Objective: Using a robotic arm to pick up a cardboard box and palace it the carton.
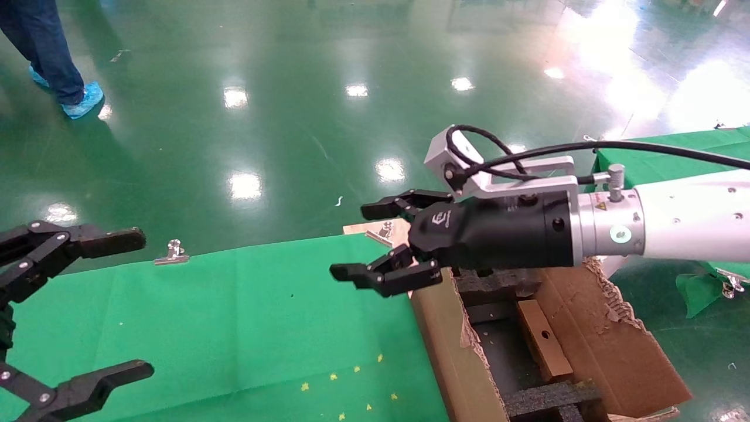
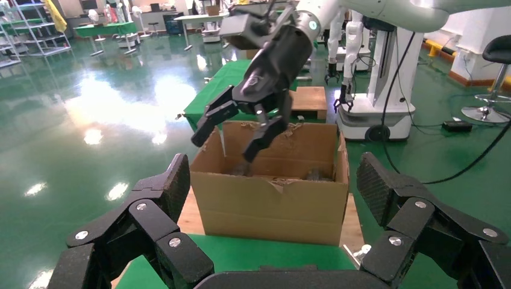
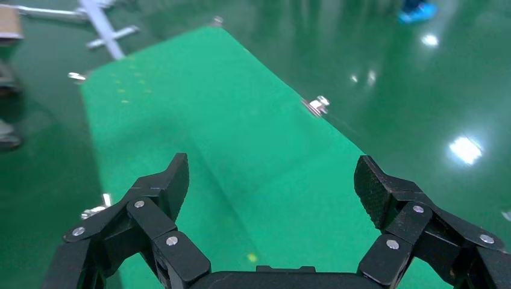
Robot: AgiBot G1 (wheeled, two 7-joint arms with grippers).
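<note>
Right gripper (image 1: 375, 252) on the robotic arm (image 1: 674, 220) hangs above the carton's (image 1: 592, 328) far-left corner, jaws spread wide, holding nothing. The cardboard box (image 1: 542, 340) already lies inside the carton, between the black foam inserts (image 1: 545, 395). Left gripper (image 1: 88, 305) sits parked over the green table cloth (image 1: 234, 328), jaws also wide and empty. Likely risk: a low swing of the right arm could snag a finger on the ragged flap edge (image 1: 609, 287) and drag the carton off the table edge.
</note>
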